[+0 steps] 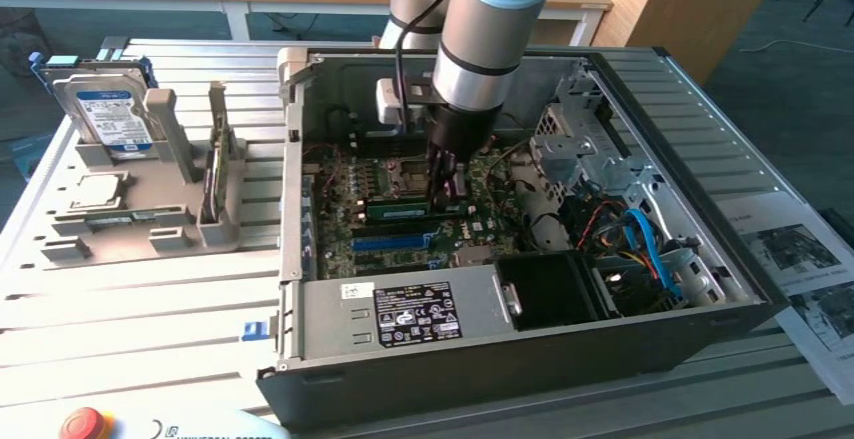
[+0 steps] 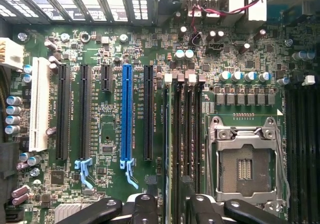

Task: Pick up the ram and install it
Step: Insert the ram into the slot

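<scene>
The ram [image 1: 398,210] is a green stick standing on edge in the memory slots of the motherboard [image 1: 387,244], inside the open computer case [image 1: 534,359]. My gripper [image 1: 447,191] reaches down into the case right at the stick's end nearer the exterior view's right. In the wrist view the ram [image 2: 167,144] runs as a thin edge along the outermost memory slot, beside the empty processor socket [image 2: 245,164]. My gripper [image 2: 172,209] is open, its black fingers [image 2: 145,211] apart on either side of the slot row, not pressing the stick.
On the exterior view's left a grey holder [image 1: 147,224] carries a hard drive [image 1: 100,109] and a square processor chip [image 1: 96,191]. Inside the case are the power supply [image 1: 407,311], a drive cage [image 1: 587,144] and blue cables [image 1: 647,244]. A red stop button [image 1: 83,424] sits at the front.
</scene>
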### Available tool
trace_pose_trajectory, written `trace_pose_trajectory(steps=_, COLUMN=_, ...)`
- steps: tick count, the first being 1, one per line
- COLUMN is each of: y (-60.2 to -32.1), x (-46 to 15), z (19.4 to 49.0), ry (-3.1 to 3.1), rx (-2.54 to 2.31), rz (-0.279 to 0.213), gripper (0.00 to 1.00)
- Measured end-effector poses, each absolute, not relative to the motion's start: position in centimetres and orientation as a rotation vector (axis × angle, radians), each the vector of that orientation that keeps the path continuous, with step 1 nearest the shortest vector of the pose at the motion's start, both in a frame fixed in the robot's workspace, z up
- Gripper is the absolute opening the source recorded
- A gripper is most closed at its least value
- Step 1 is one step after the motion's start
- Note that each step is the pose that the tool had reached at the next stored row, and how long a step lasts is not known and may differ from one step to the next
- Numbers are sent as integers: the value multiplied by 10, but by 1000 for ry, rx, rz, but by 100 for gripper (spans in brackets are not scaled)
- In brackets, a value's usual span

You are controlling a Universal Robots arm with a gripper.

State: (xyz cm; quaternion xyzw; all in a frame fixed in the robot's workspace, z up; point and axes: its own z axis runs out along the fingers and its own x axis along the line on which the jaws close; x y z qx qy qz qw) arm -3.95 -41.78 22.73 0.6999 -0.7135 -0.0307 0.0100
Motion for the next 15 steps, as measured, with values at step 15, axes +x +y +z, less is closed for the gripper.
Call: trace_pose_trajectory(steps=15, y=-418, x=-39, z=282, ry=-2227, rx=2185, rz=-96, gripper=31)
